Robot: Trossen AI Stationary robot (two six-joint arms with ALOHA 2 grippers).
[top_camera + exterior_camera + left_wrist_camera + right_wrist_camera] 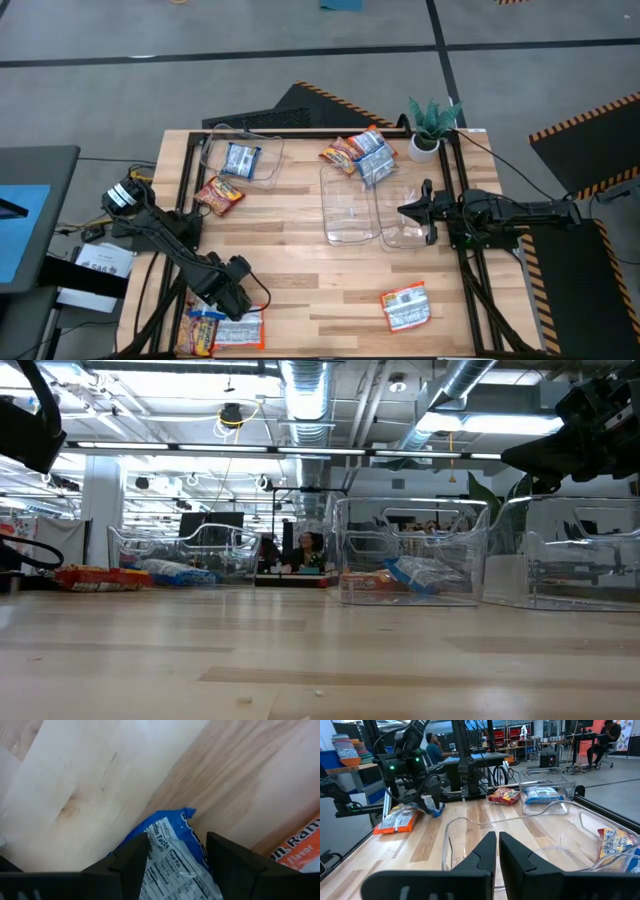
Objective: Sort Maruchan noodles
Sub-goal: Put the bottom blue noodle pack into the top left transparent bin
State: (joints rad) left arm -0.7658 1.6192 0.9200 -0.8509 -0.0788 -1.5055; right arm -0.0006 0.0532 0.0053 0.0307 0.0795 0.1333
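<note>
My left gripper (235, 298) points down near the table's near left corner, part open around a blue-and-white Maruchan noodle packet (172, 850). Beside it an orange-and-white packet (222, 330) lies flat on the wood. A blue packet (242, 160) lies in the far-left clear bin (215, 140). A red-and-yellow packet (220, 195) lies in front of that bin. Several packets (360, 155) are heaped at the far end of the middle bins. Another orange-and-white packet (407, 307) lies near right. My right gripper (497, 851) is shut, level above a bin. My left gripper has the blue-and-white packet between its two fingers (132, 862), coming from above and pointing down. The packet's blue sealed end (186, 817) sticks out past the fingertips, printed back toward the wrist. In the right wrist view it shows below the fingers (434, 809); whether it touches the wood, I cannot tell.
Two clear bins (350, 205) (405, 225) stand side by side right of centre. A potted plant (432, 125) stands at the far right corner. Bare wood lies in the table's middle and along its near edge.
</note>
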